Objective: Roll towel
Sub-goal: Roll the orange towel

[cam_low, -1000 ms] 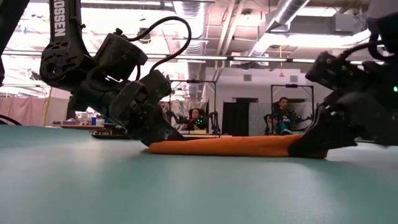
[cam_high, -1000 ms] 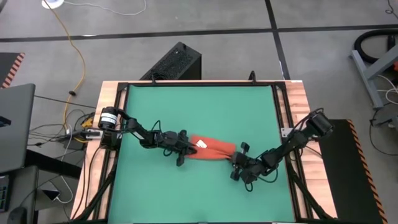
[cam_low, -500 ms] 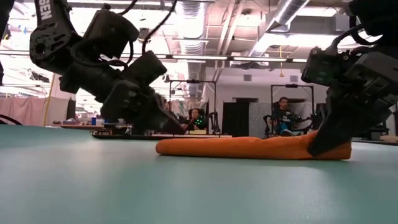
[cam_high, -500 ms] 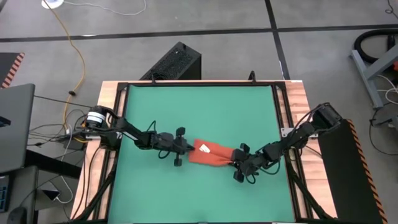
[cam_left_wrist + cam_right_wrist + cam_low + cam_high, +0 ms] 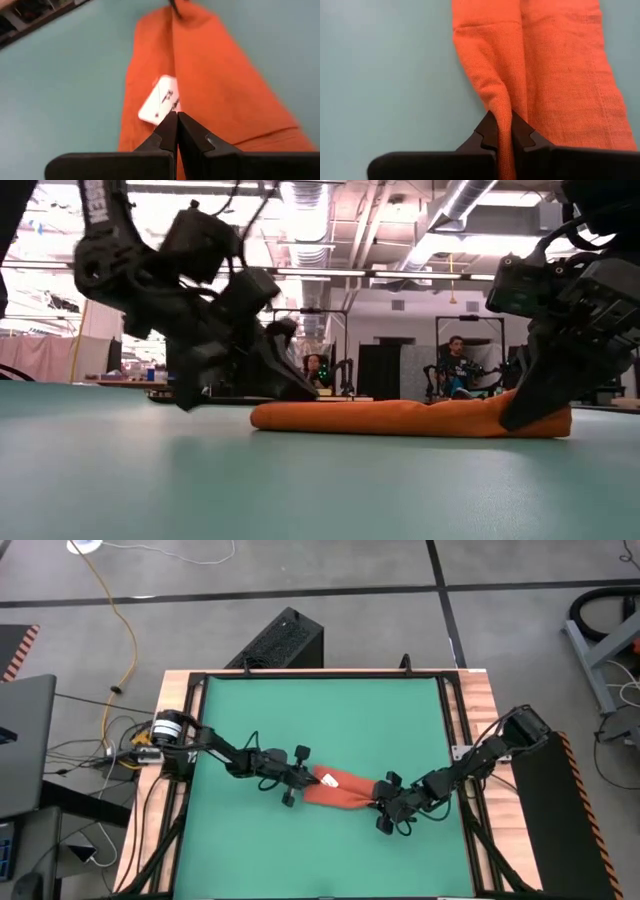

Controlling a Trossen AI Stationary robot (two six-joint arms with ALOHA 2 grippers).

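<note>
1. The right claw (image 5: 500, 131) pinches a fold at one end of the towel (image 5: 345, 789); the left claw (image 5: 174, 125), fingers pressed together and empty, hovers at the other end by the white tag (image 5: 159, 99).
2. The towel lies mid-counter on the green mat (image 5: 320, 720), folded into a long strip.
3. Folding looks unfinished; rolling the strip up appears unstarted.
</note>
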